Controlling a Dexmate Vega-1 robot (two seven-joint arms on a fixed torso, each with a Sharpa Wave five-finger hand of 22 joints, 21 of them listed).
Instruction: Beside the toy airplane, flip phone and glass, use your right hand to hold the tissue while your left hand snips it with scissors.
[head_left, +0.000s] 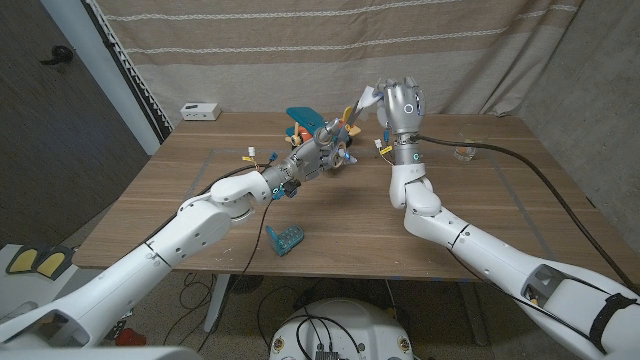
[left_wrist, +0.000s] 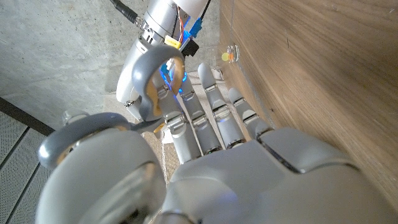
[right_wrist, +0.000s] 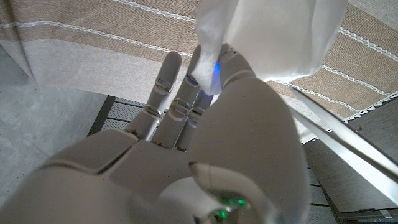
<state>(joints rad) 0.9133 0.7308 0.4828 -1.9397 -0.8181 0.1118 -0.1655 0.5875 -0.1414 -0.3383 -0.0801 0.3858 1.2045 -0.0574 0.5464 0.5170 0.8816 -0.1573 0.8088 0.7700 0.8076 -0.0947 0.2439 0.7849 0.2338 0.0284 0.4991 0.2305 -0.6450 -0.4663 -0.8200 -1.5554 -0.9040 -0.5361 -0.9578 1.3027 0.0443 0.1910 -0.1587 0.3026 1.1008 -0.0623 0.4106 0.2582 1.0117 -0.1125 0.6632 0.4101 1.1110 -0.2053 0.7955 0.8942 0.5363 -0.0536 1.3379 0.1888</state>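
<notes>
Overhead, the wooden table (head_left: 480, 200) stretched beneath both arms. Raised above its middle, the right hand (head_left: 402, 105) held the white tissue (head_left: 366, 98) up, pinched against its fingers. Just beside it the left hand (head_left: 325, 150) gripped the scissors (head_left: 350, 122), blades angled toward the tissue. Behind them stood the toy airplane (head_left: 303, 117); nearer the front edge lay a teal object (head_left: 286, 240), and at the right the small glass (head_left: 463, 152).

Near half of tabletop (head_left: 470, 200) open between arms; blue flip phone (head_left: 286, 240) lies there alone. Far middle crowded: toy airplane (head_left: 303, 118) behind left hand (head_left: 330, 148). Glass (head_left: 463, 152) at far right.
</notes>
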